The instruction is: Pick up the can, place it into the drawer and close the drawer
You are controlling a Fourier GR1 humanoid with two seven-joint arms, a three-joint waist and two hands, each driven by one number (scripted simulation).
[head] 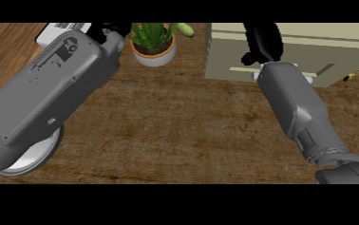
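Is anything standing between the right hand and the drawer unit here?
Nothing visible does. The right hand lies over the beige drawer unit. The potted plant stands off to the unit's left, apart from that hand. No can shows in this view.

Single head view, steeply down onto wooden counter [175, 138], forearms close below

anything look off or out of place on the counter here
Nothing looks spilled, tipped or broken. The potted plant stands upright near the back. A plate lies partly hidden under the left forearm. The right robot hand is at the drawer unit. The can is not visible.
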